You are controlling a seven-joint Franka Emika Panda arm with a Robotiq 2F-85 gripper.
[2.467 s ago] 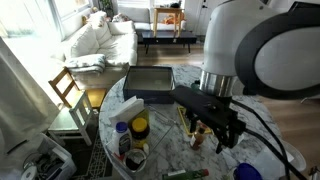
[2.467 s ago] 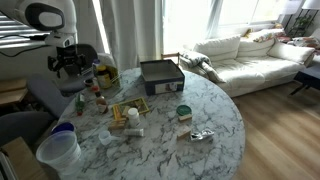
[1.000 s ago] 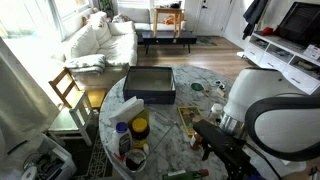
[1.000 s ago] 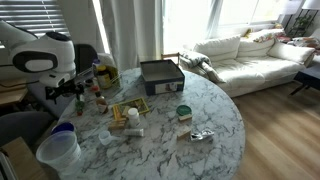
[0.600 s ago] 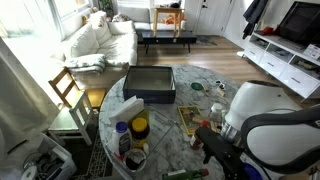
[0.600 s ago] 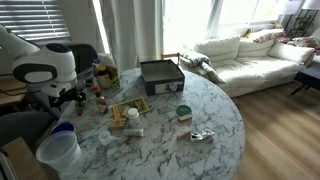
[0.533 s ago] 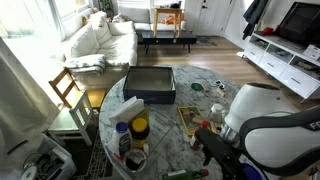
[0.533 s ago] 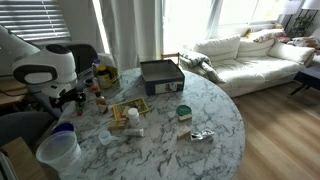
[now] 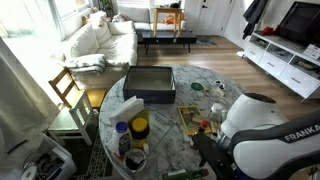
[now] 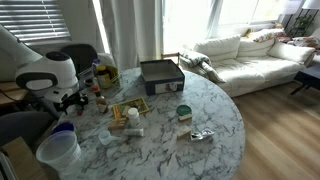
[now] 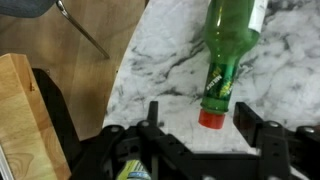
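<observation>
A green bottle [image 11: 228,45] with a red cap [image 11: 208,120] lies on its side on the marble table [image 11: 170,60] in the wrist view. My gripper [image 11: 200,118] sits low over the table with the cap between its black fingers [image 11: 246,118]. The jaws stand apart around the cap; the right finger is close to it and the left finger is well clear. I see no grip on it. In both exterior views the arm bends low at the table's edge, with the gripper [image 10: 72,100] just above the tabletop. The bottle is hard to make out there.
A black box [image 10: 160,75] stands at the table's far side, also seen as the black box [image 9: 150,84]. Jars and small bottles [image 9: 135,135] crowd the table's edge, beside a clear plastic tub [image 10: 58,148]. A green-lidded tin [image 10: 184,112] and a wooden board [image 11: 18,115] are nearby.
The arm has swung down and outward to the table's edge, bringing the gripper low. The jaws have narrowed somewhat.
</observation>
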